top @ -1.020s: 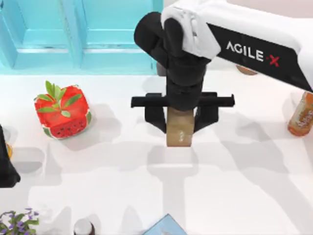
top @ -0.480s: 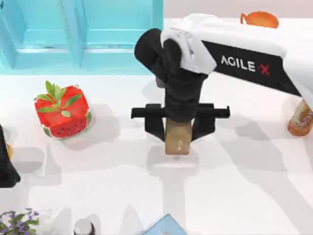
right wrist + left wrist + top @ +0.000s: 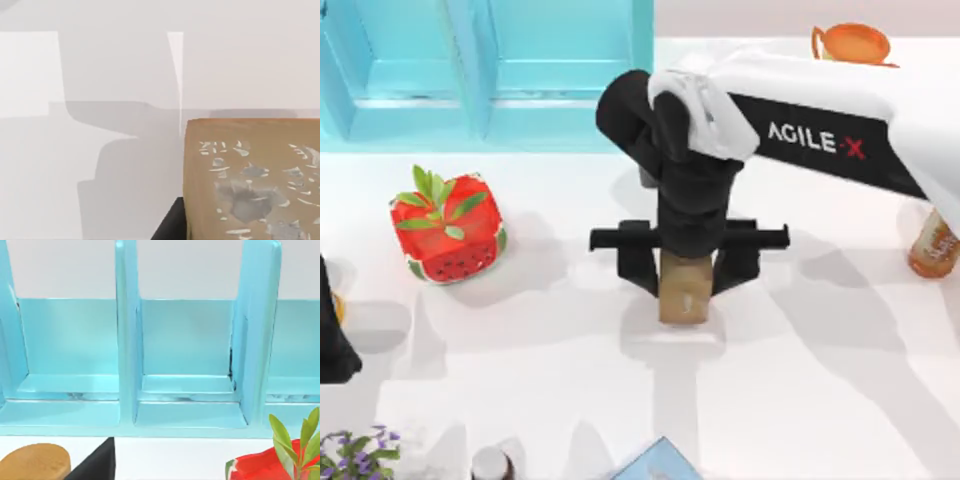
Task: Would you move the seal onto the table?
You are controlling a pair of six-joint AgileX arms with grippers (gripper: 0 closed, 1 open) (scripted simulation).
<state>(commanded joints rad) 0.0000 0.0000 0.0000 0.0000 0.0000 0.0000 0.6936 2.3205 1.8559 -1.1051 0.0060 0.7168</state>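
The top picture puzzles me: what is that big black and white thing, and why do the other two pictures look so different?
It is a robot arm, the right of two at a white table, seen from above. Its hand grips a tan block, the seal, between two black fingers. A camera on that arm's wrist gives the close picture of the seal. The left arm sits parked at the table's left edge; its wrist camera faces the blue cabinet. A watermelon cube, an amber bottle and an orange cup also stand on the table.
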